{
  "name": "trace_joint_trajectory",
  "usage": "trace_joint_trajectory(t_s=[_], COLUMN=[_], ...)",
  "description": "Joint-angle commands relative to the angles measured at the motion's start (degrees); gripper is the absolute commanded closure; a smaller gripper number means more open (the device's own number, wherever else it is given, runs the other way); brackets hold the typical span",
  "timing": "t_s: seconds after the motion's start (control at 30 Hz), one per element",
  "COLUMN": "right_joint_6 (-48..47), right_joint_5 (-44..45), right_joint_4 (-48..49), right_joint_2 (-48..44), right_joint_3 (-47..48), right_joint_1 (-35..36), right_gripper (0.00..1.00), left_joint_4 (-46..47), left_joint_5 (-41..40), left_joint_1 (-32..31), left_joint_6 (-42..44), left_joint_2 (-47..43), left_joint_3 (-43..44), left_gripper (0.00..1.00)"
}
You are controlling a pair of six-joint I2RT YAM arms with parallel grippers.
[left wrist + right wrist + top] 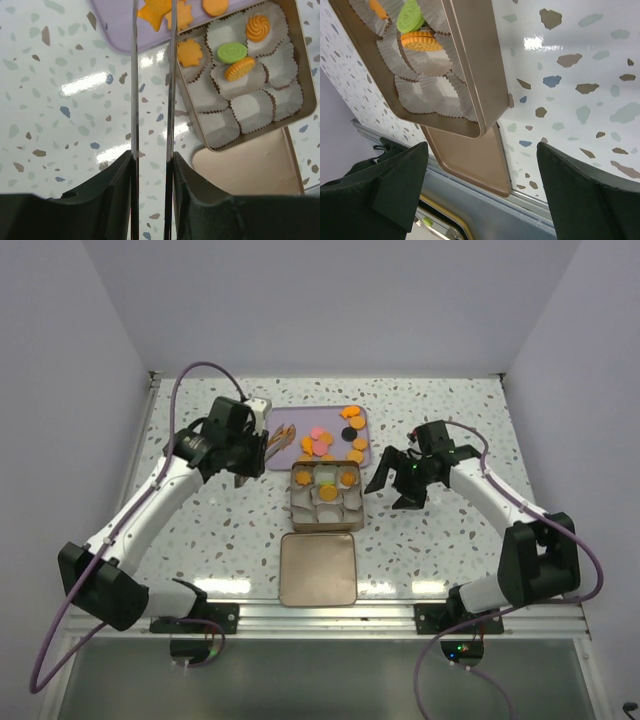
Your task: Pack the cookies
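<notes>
Left jaws of mine clench tongs (134, 100) over the counter (65, 125); my right jaws gape, holding nothing. Most cookies (322, 445) lie on the purple tray (315, 415); four, one green, sit in paper cups (250, 107) inside the tin (475, 65).

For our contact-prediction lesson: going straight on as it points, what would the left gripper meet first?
Probably the purple tray; the tongs in the left gripper would touch first, depth unclear.
</notes>
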Motion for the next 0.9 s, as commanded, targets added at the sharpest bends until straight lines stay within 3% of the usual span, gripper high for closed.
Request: trace_joint_trajectory(t_s=[0.0, 0.3, 0.87], right_joint_6=[1.7, 2.6, 2.5], right_joint_5=[-0.3, 0.7, 1.5], right_joint_4=[2.4, 2.1, 1.1], right_joint_2=[-3.5, -6.6, -10.9], right_joint_3=[-1.4, -4.1, -7.7], right_joint_1=[0.3, 0.6, 0.7], right_gripper=[0.08, 0.08, 0.08], left_joint_4=[2.4, -0.4, -3.5], left_joint_5=[4.2, 2.1, -1.8], left_joint_1=[-2.3, -9.5, -14.5], left_joint_6=[0.5, 2.1, 0.7], left_joint_2=[-4.8, -7.0, -9.7], left_joint_3=[-3.7, -6.0, -12.0], left_gripper=[0.68, 0.70, 0.70])
